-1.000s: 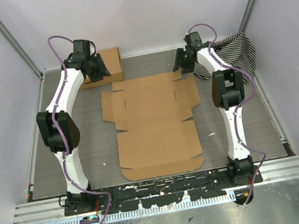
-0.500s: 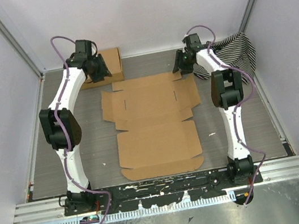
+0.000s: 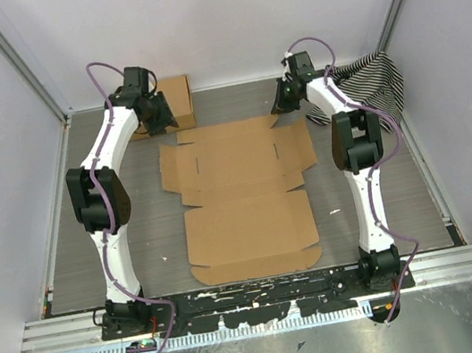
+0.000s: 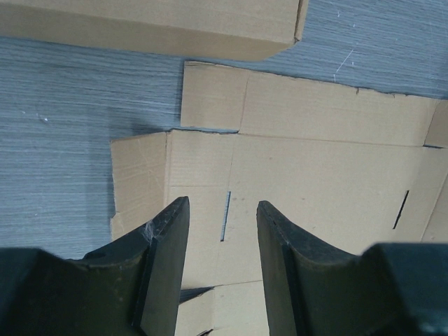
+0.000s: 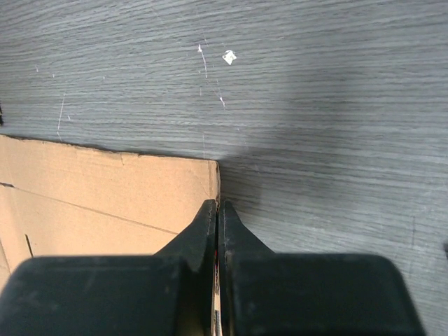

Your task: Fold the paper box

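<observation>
The paper box [image 3: 244, 198] lies flat and unfolded on the counter [image 3: 157, 244], its far left flap just beside a smaller closed cardboard box [image 3: 170, 97], on that box's near side. It is judged light and fairly stiff, bending readily only along its creases and liable to slide on the smooth counter. A flap's free edge is judged the best place to take hold. The left gripper [image 4: 222, 210] is held over the sheet's slotted panel near the closed box, its fingers apart with nothing between them. The right gripper [image 5: 218, 206], well apart from the closed box, has its fingers closed at the sheet's far right corner. Only the right wrist view shows the flap's edge running into the seam between those fingers; whether it is pinched cannot be told. Only the top view shows the whole outline and a striped cloth [image 3: 379, 80], farther yet from the closed box.
</observation>
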### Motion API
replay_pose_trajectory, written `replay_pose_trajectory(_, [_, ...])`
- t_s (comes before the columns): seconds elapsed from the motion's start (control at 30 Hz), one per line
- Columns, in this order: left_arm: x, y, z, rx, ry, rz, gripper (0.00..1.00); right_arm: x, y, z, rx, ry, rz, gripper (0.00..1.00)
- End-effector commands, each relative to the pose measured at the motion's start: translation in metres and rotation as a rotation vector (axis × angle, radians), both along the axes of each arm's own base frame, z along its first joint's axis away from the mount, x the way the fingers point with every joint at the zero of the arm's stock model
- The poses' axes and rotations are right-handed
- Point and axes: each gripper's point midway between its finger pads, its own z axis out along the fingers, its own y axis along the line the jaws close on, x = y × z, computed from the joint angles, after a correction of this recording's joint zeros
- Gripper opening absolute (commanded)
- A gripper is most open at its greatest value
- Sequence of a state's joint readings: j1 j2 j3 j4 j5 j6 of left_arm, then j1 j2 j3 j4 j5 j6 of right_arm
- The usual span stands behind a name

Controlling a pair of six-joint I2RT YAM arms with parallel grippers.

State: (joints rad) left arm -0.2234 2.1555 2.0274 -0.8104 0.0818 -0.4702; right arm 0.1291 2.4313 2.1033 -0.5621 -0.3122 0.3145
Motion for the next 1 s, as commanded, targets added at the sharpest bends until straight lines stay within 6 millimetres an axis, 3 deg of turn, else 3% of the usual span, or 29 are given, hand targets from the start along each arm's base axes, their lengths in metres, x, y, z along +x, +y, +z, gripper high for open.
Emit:
replay_pose_trajectory(0.0, [0.000,0.003,0.008,0.011,0.005,0.009,0.51,-0.011,0.001,0.052,-0.057,-0.077,0.021,0.01])
replay_pose_trajectory(0.3, [0.000,-0.001,-0.024,0.015,0.112,0.001,0.52,-0.038,-0.001,0.082,-0.132,-0.112,0.015,0.01])
replay_pose_trajectory(0.53, [0.003,-0.005,-0.054,0.016,0.177,0.001,0.50,-0.036,-0.002,0.066,-0.130,-0.077,-0.017,0.01])
replay_pose_trajectory(0.8, [0.007,-0.008,-0.058,-0.006,0.168,0.013,0.50,-0.024,0.000,0.043,-0.112,-0.049,-0.064,0.01])
replay_pose_trajectory(0.97, [0.013,-0.014,-0.060,-0.034,0.173,0.017,0.50,-0.020,0.002,0.042,-0.096,-0.051,-0.066,0.01])
